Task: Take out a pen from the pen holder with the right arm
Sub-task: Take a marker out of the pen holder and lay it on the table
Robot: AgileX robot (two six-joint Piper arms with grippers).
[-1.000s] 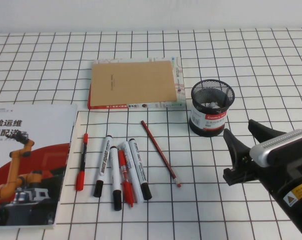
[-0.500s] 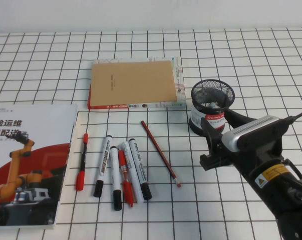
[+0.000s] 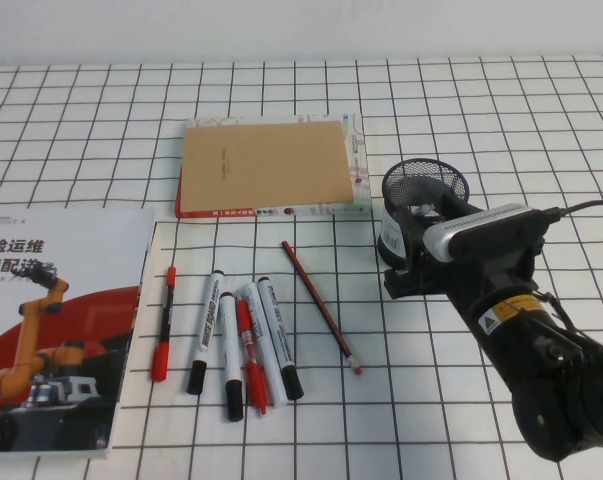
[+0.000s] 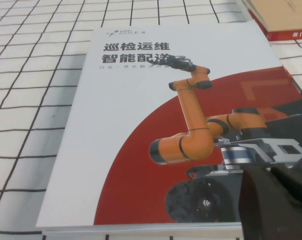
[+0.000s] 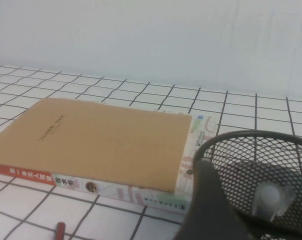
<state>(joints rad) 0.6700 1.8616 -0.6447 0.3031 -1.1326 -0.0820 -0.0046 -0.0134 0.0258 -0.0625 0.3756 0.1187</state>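
The black mesh pen holder [image 3: 427,178] stands right of the table's middle. In the right wrist view, a pale pen cap [image 5: 269,199] shows inside the pen holder [image 5: 256,160]. My right gripper [image 3: 428,216] hangs over the holder's near side, open. One finger [image 5: 210,205] sits by the holder's left rim, and the other is out of that view. Nothing is held between them. My left gripper [image 4: 271,174] hovers shut over a brochure [image 4: 156,125] and does not show in the high view.
Several markers and red pens [image 3: 236,340] and a red pencil [image 3: 319,305] lie left of the holder. A brown-covered book [image 3: 269,165] lies behind them. The robot brochure [image 3: 51,330] covers the table's near left.
My right arm has swung forward and left, from the table's near right corner to over the pen holder. The pens, book and brochure have not moved.
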